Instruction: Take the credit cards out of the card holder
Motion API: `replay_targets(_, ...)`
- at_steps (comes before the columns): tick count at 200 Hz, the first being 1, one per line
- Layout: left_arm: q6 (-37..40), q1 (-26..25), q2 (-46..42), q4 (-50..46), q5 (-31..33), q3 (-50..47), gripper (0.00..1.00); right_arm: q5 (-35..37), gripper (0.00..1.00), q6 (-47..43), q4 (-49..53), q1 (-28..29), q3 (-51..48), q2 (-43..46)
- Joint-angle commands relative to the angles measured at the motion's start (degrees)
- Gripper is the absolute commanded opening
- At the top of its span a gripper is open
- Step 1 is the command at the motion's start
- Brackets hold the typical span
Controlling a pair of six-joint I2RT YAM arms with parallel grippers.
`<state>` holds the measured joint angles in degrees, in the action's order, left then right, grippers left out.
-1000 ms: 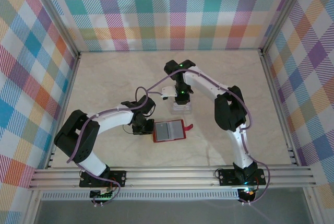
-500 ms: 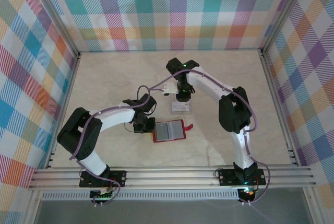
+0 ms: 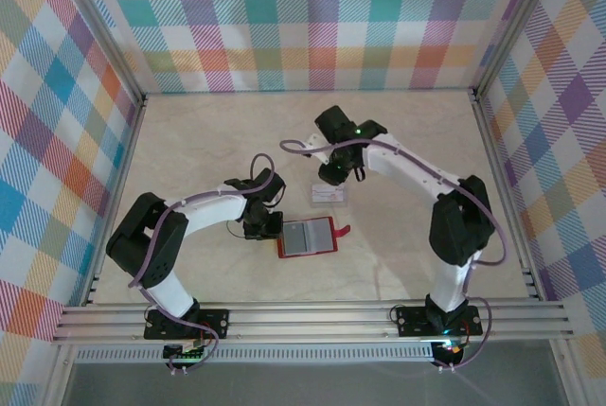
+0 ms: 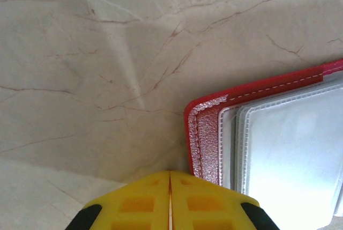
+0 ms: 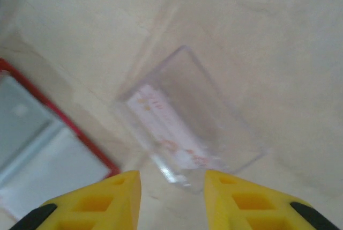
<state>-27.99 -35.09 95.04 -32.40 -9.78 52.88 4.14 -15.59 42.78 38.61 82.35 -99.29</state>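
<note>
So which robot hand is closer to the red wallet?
Left. The left gripper is shut right at the card holder's left edge. The right gripper hovers farther back, open over the clear plastic case.

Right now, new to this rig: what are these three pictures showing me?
Two robot arms bolted to a metal rail along a marble-look table. The wide shot is from overhead; the other two come from wrist cameras, the yellow blocks being each arm's fingers. The left gripper is shut, at the edge of an open red wallet. The right gripper is open and empty, above a clear tray with a pale card in it.
</note>
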Motion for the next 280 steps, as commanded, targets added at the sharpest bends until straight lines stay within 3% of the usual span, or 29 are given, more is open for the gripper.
replay_targets(1, 0.57, 0.40, -0.04, 2.21, -1.29, 1.10, 0.09, -8.10, 0.35, 19.42, -9.66, 0.50, -7.37, 4.45)
replay_targets(78, 0.00, 0.40, -0.80, 2.04, -0.57, 2.52, 0.09, -20.93, 0.25, 54.16, -21.16, 1.94, -23.39, 8.90)
replay_targets(121, -1.84, 0.68, -4.28, 3.65, -1.46, 0.21, 0.09, -29.16, 0.25, 59.56, -27.70, 3.11, -26.42, 5.77)
replay_targets(162, -3.72, 1.49, -5.74, 7.16, -6.12, -3.05, 0.06, -30.93, 0.23, 63.86, -33.28, 4.75, -27.11, 2.17)
replay_targets(202, -5.86, 2.65, -6.26, 11.65, -11.68, -6.60, 0.04, -30.36, 0.20, 64.68, -32.17, 6.69, -23.83, -1.66)
replay_targets(234, -5.96, 3.44, -6.29, 12.58, -13.08, -8.01, 0.03, -30.33, 0.13, 64.36, -29.53, 7.72, -20.36, -5.44)
replay_targets(280, -5.15, 4.32, -6.45, 12.58, -13.64, -9.14, 0.02, -30.49, 0.12, 64.35, -28.31, 9.03, -17.53, -9.14)
